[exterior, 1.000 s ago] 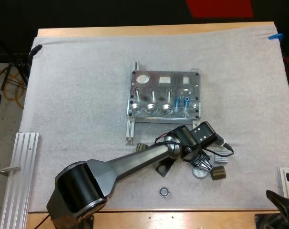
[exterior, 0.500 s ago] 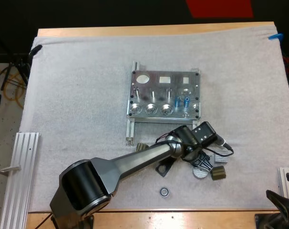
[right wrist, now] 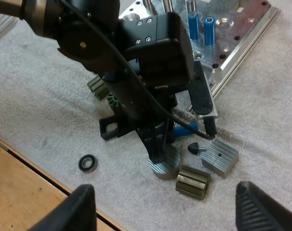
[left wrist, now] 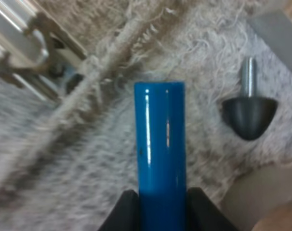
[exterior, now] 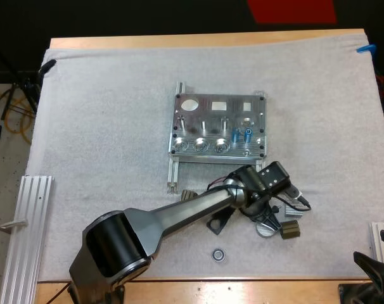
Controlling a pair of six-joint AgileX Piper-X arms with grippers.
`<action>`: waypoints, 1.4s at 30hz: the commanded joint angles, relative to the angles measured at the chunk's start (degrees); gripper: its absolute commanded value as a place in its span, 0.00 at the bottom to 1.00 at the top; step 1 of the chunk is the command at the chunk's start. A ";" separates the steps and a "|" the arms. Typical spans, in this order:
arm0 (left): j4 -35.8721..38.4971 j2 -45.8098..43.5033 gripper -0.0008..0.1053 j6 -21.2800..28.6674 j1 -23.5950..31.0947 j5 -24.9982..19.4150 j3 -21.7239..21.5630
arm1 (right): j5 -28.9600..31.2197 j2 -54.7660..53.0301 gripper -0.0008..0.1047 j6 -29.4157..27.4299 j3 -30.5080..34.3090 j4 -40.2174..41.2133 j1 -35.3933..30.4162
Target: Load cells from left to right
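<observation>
My left gripper (exterior: 260, 208) is low over the mat just in front of the metal fixture (exterior: 217, 130), shut on a bright blue cylinder (left wrist: 160, 159). The cylinder sticks out forward from between the two black fingers (left wrist: 124, 211). From the right wrist view the same gripper (right wrist: 158, 139) shows with the blue cylinder (right wrist: 183, 131) near the mat. Two blue cylinders (exterior: 243, 134) stand upright in the fixture's right part. My right gripper (exterior: 377, 250) waits at the table's near right corner; its jaws stand wide apart with nothing between them (right wrist: 167, 202).
Small parts lie around the left gripper: a grey disc (exterior: 266, 227), an olive gear (exterior: 290, 231), a grey block (right wrist: 220, 157), a dark cone with a pin (left wrist: 248, 113), a black bracket (exterior: 218, 221) and a black ring (exterior: 218, 254). A ribbed metal rail (exterior: 27, 234) lies at the left.
The left arm has shifted slightly, its gripper moving a little toward the near edge of the table. The right arm has not moved.
</observation>
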 commanded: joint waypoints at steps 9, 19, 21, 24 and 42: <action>5.79 -5.27 0.01 11.64 -0.06 -8.57 -4.76 | -0.08 -0.07 0.58 0.01 0.00 0.56 -0.05; 5.53 -19.97 0.01 18.79 -0.06 -10.41 -4.76 | -0.08 -0.07 0.58 0.54 0.00 -0.84 -0.05; 5.97 -22.33 0.01 20.37 -0.06 -10.41 -4.76 | -0.08 -0.07 0.58 1.85 0.00 -0.84 -0.05; 7.29 -25.79 0.01 22.18 -0.06 -10.41 -4.76 | -0.08 -0.07 0.58 4.17 0.00 -1.78 -0.05; 17.05 -46.24 0.01 30.26 -0.39 -10.41 1.60 | -12.11 18.09 0.58 4.08 0.00 -15.51 -0.05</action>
